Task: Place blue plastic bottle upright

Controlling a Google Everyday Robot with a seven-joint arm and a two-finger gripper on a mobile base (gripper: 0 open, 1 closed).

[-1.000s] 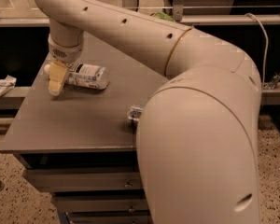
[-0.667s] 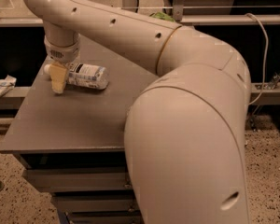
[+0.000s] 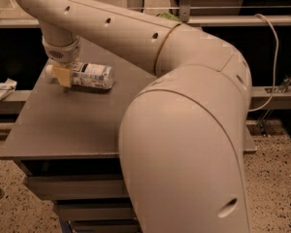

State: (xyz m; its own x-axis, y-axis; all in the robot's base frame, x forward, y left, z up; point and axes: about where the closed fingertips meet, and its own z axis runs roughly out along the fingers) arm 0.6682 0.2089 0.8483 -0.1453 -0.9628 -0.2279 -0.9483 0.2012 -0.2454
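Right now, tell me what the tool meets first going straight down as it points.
Likely the neck end of the blue plastic bottle, lying right under the tool; then the table. Depth unclear.

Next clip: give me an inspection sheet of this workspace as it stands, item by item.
Surface: grey table, flat top over drawers.
Job's things: blue plastic bottle lying on its side near the table's far left corner, not upright.
Clutter: crumpled white wrapper on the ledge left of the table; green item partly hidden behind the arm.
Grippers: pincer down at the bottle's left end.
Cables: white cable hanging at right.
Surroundings: speckled floor.
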